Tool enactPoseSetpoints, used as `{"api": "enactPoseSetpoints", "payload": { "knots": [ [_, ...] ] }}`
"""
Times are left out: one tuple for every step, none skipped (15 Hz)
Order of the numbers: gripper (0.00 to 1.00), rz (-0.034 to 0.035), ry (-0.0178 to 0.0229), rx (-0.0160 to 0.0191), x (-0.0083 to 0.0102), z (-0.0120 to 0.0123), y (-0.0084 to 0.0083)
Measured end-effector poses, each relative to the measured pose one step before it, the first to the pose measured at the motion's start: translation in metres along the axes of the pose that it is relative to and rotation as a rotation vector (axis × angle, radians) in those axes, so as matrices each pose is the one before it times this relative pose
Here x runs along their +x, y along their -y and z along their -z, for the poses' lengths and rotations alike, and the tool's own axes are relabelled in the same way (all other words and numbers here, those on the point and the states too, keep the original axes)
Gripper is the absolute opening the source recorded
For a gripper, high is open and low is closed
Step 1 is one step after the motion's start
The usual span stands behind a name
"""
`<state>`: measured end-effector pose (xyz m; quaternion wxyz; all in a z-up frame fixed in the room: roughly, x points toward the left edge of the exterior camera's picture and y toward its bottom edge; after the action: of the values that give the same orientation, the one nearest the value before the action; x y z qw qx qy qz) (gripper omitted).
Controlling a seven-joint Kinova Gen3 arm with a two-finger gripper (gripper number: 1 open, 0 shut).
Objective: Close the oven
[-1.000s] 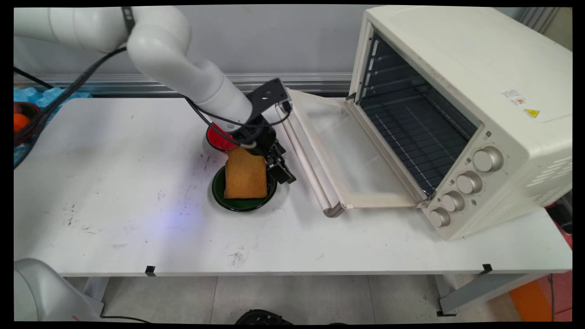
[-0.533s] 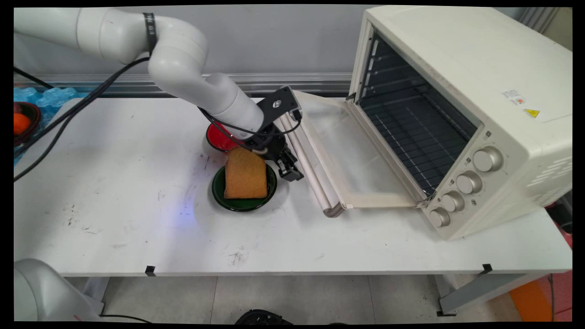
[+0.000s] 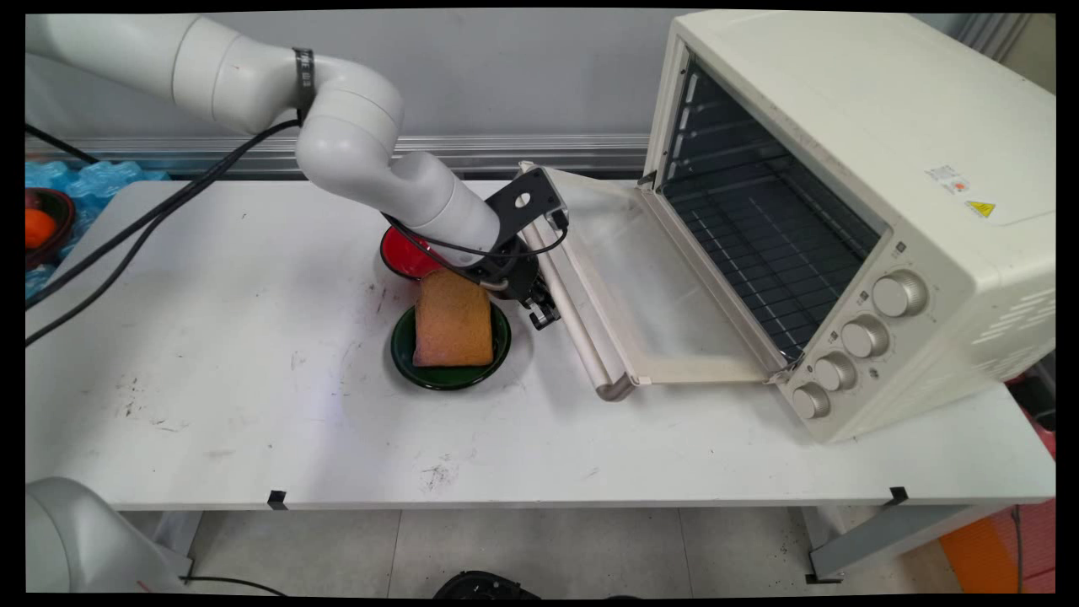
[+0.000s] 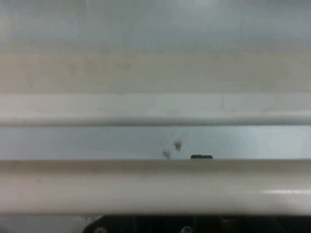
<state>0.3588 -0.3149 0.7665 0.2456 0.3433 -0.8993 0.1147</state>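
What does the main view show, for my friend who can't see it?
The end effector sits low beside the open oven door's handle, next to toast on a green plate. A red bowl lies behind.

Grey wall (image 3: 506, 76), white table (image 3: 253, 405), tiled floor (image 3: 539, 548).

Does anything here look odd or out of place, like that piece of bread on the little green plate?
Yes, slightly. The slice of toast is narrower than the green plate but overhangs its far rim, toward the red bowl. The oven door lies fully open, flat over the table. The gripper sits beside its handle. Nothing looks spilled or broken.
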Motion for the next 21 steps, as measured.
{"api": "enactPoseSetpoints", "payload": {
  "knots": [
    [0.0, 0.00789, -0.00677, 0.00404, 0.00005, -0.00189, 0.00006],
    [0.0, 0.00649, -0.00667, 0.00323, 0.00026, -0.00124, -0.00003],
    [0.0, 0.00667, -0.00693, 0.00308, 0.00018, -0.00105, 0.00002],
    [0.0, 0.0044, -0.0058, 0.00227, 0.00028, -0.00058, 0.00013],
    [0.0, 0.00512, -0.00742, 0.00278, 0.00044, -0.00057, 0.00023],
    [0.0, 0.00697, -0.01112, 0.00426, 0.00098, -0.00055, 0.00038],
    [0.0, 0.00365, -0.00902, 0.00305, 0.00108, -0.0001, 0.00035],
    [0.0, 0.00345, -0.00932, 0.00297, 0.00138, 0.00004, 0.00044],
    [0.0, 0.00223, -0.00667, 0.00201, 0.00116, 0.00022, 0.00035],
    [0.0, 0.00268, -0.0119, 0.00338, 0.00227, 0.00054, 0.00066],
    [0.0, 0.00139, -0.01267, 0.00276, 0.0029, 0.0009, 0.00058],
    [0.0, 0.00008, -0.01265, 0.00242, 0.00325, 0.00106, 0.00061],
    [0.0, -0.00032, -0.00853, 0.00117, 0.00234, 0.00073, 0.00038],
    [0.0, -0.0021, -0.01132, 0.00107, 0.00341, 0.00126, 0.00055],
    [0.0, -0.00252, -0.00822, 0.00026, 0.00282, 0.00094, 0.00037],
    [0.0, -0.00293, -0.01196, 0.00024, 0.00447, 0.00146, 0.00058],
    [0.0, -0.00288, -0.01015, 0.00023, 0.00381, 0.00122, 0.00047],
    [0.0, -0.00316, -0.01164, 0.00036, 0.00458, 0.00134, 0.00054],
    [0.0, -0.00315, -0.01428, 0.00056, 0.00571, 0.00165, 0.00065],
    [0.0, -0.00179, -0.00976, -0.00005, 0.00403, 0.00097, 0.0004],
    [0.0, -0.00183, -0.01006, -0.00003, 0.00462, 0.00082, 0.00043]
  ]
}}
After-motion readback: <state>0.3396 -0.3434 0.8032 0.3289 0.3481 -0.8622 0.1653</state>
